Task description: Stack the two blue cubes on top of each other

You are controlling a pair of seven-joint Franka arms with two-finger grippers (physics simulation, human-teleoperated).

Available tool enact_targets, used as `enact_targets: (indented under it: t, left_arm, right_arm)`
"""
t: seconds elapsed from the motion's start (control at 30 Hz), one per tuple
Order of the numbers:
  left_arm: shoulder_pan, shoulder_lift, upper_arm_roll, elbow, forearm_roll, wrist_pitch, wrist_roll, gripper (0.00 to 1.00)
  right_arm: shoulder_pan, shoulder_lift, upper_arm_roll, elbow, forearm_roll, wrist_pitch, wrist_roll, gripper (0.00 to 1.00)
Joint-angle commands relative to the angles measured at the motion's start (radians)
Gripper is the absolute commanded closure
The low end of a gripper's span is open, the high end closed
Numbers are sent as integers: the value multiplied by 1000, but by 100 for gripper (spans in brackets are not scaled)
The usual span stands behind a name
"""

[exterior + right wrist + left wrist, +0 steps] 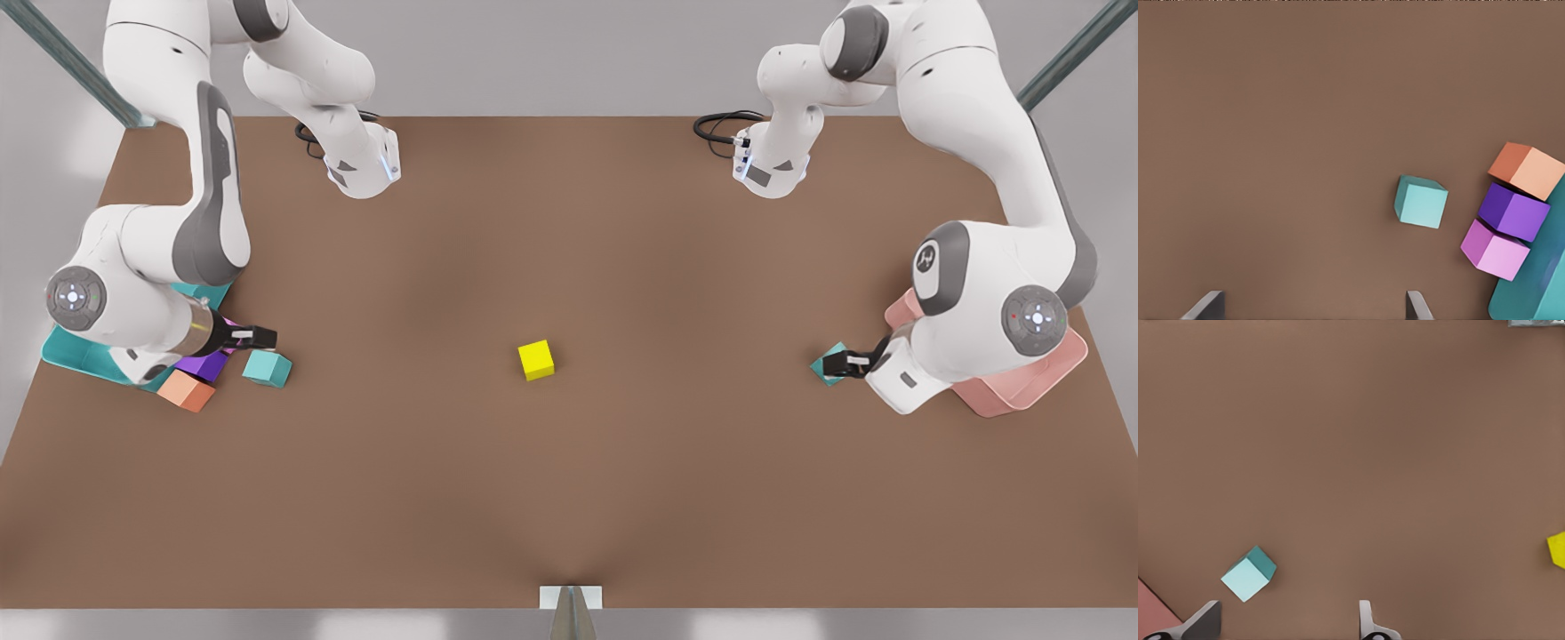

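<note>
At the front view's left a teal bin (67,351) sits near the tabletop (569,480) edge, mostly hidden under the arm. That arm's right end effector (265,338) hangs low over a cluster of cubes. In the right wrist view its fingers (1205,307) are cut off by the frame edge but stand wide apart, holding nothing.

Beside the bin lie an orange cube (187,391) and a purple cube (209,364), the latter partly covered by the end effector. The right wrist view also shows a pink cube (1495,250) tight against the purple one. The first blue cube (267,368) rests on the tabletop just beside them, slightly apart.

A yellow cube (536,360) sits alone near the middle.

Toward the front view's right, the second blue cube (825,366) is partly hidden behind the dark fingers of the left end effector (834,363). In the left wrist view those fingers (1201,623) are spread open and empty, with the cube (1248,575) lying free on the tabletop just ahead of one fingertip. Whether it touches the cube is hard to tell. Behind that arm a pink bin (1058,364) is largely covered
</note>
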Motion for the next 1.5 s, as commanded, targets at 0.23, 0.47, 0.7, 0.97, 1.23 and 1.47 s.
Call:
enact_targets:
  t: [0.23, 0.47, 0.7, 0.97, 1.23, 1.47]
  left_arm:
    - [-21, -17, -6, -2, 43, 30, 13, 0]
    - [-58, 9, -6, 30, 87, 28, -67, 0]
    - [-21, 18, -6, 16, 56, 27, -65, 0]
    - [-19, 28, -6, 16, 52, 34, -64, 0]
    - [-18, 28, -6, 15, 52, 42, -65, 0]
    - [-12, 28, -6, 15, 52, 40, -63, 0]
  right_arm:
    - [0, 67, 23, -90, -1, 284, 78, 0]
    - [-15, 71, -102, -154, 1, 280, -9, 0]
    - [-40, 183, -138, -157, 1, 363, -10, 0]
    - [-69, 191, -151, -246, 15, 407, -63, 0]
    - [-63, 82, -151, -384, 16, 409, -46, 0]
    - [-63, 117, -151, -418, 18, 491, -32, 0]
